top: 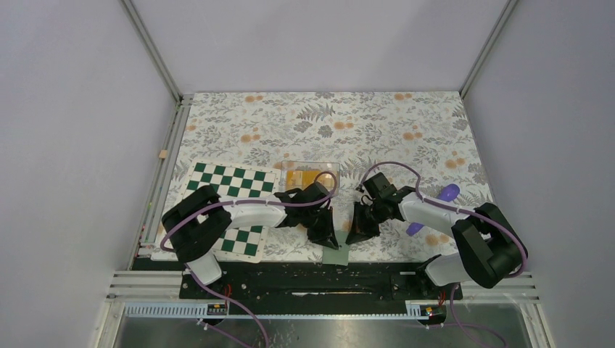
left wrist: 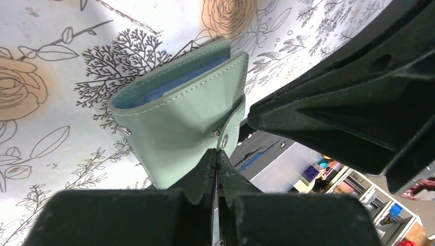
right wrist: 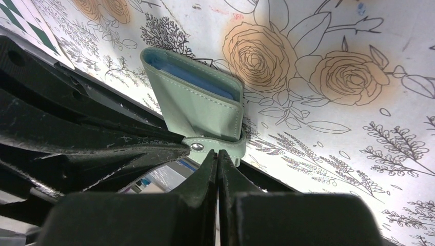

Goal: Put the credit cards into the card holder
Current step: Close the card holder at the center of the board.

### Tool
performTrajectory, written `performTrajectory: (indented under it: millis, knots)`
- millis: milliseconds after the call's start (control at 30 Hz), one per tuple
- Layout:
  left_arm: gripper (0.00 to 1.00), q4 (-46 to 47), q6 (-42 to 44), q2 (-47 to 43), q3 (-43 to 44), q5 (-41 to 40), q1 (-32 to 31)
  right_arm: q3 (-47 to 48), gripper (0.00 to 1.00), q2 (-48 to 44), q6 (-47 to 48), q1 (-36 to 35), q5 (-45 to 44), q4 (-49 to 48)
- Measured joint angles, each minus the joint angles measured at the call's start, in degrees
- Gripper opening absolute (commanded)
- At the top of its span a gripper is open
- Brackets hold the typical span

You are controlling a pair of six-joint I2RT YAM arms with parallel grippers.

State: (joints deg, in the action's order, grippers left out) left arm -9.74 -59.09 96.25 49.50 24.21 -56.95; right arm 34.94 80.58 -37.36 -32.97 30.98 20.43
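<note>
Top external view: your left gripper [top: 324, 238] and right gripper [top: 359, 233] point tip-down, close side by side, near the front edge of the floral cloth [top: 326, 123]. The mint-green card holder [top: 336, 256] lies just in front of and between them. The orange-yellow credit cards [top: 303, 176] lie together farther back, behind the left gripper and just beside the far corner of the green-and-white chequered board [top: 232, 185].

Left wrist view: the card holder [left wrist: 174, 138] is folded, with blue lining showing at its open edge and a strap with a snap stud [left wrist: 216, 133] wrapped round its side. Your left gripper [left wrist: 216, 159] has its jaws pressed together, tips at the holder's lower edge just under that stud. You cannot tell whether any leather is pinched.

Right wrist view: the right gripper [right wrist: 218, 156] also has its jaws together, tips touching the strap's end on the card holder [right wrist: 200, 102].
</note>
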Motion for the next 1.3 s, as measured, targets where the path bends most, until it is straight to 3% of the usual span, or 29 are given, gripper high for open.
performTrajectory:
  millis: [1300]
  knots:
    - [0.0, -1.0, 0.0, 3.2, 0.8, 0.5, -0.2, 5.4, 0.0, 5.9, 1.1, -8.3, -6.1, 3.2]
